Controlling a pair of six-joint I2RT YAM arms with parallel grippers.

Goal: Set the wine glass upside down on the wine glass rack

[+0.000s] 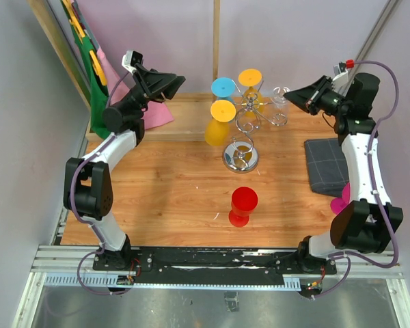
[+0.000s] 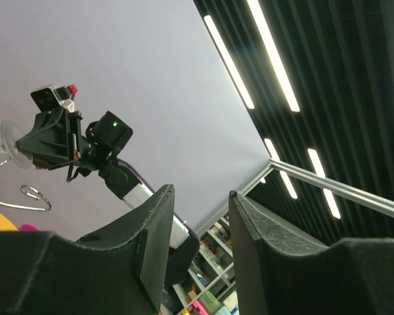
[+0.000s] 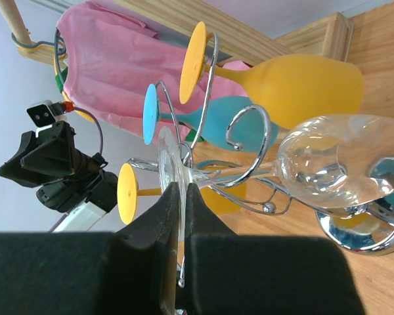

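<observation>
The left arm (image 1: 116,147) and the right arm (image 1: 361,160) both have white tubular links between bulky black joint housings. A lilac cable (image 1: 396,89) trails along each. The gripper fingers (image 2: 151,243) are matte black, grainy wedges. Each wrist has a small white camera box (image 1: 131,60) with a red tab. A green light (image 2: 113,124) glows on the right arm.

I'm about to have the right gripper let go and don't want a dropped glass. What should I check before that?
1. Right gripper pinches the clear wine glass by its foot: ok.
2. Stem lies within a curl of the wine glass rack: ok.
3. Foot fully seated on that curl: cannot tell.
4. Left gripper open, empty, away from the rack: ok.
5. Red glass stands apart from the rack: ok.
</observation>
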